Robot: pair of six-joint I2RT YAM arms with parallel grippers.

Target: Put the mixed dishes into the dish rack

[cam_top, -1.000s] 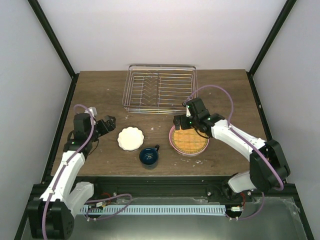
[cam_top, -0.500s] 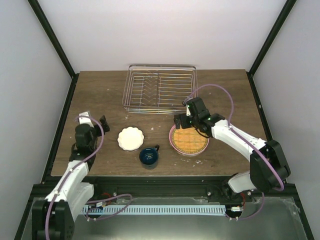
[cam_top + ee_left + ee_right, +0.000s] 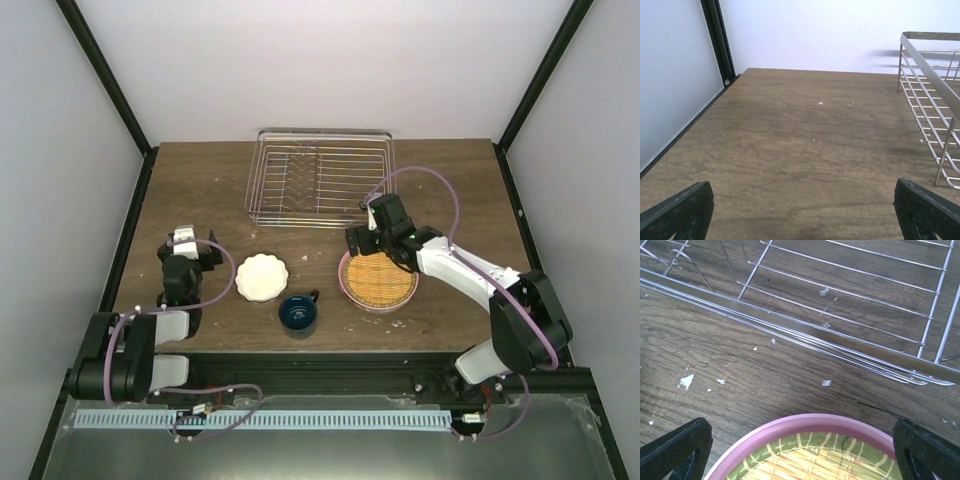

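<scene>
The silver wire dish rack (image 3: pixel 320 178) stands at the back middle, with nothing in it. The white scalloped bowl (image 3: pixel 262 277) and the dark blue mug (image 3: pixel 298 312) sit near the front. The pink plate (image 3: pixel 347 285) lies to the right with the yellow-lime ribbed plate (image 3: pixel 380 280) stacked in it; a green band shows between them in the right wrist view (image 3: pixel 790 452). My right gripper (image 3: pixel 362 243) (image 3: pixel 802 452) is open, low over the pink plate's far rim (image 3: pixel 815 422). My left gripper (image 3: pixel 200 252) (image 3: pixel 805 215) is open and empty, left of the bowl, over bare table.
The rack's near rail (image 3: pixel 830 337) runs just beyond the pink plate. The rack's left side (image 3: pixel 930 100) shows to the right of my left gripper. White crumbs (image 3: pixel 686 381) dot the wooden table (image 3: pixel 200 190). Walls enclose the left, back and right.
My left arm has folded back toward the near-left edge and its gripper has drawn away from the bowl. My right gripper has shifted only slightly over the pink plate.
</scene>
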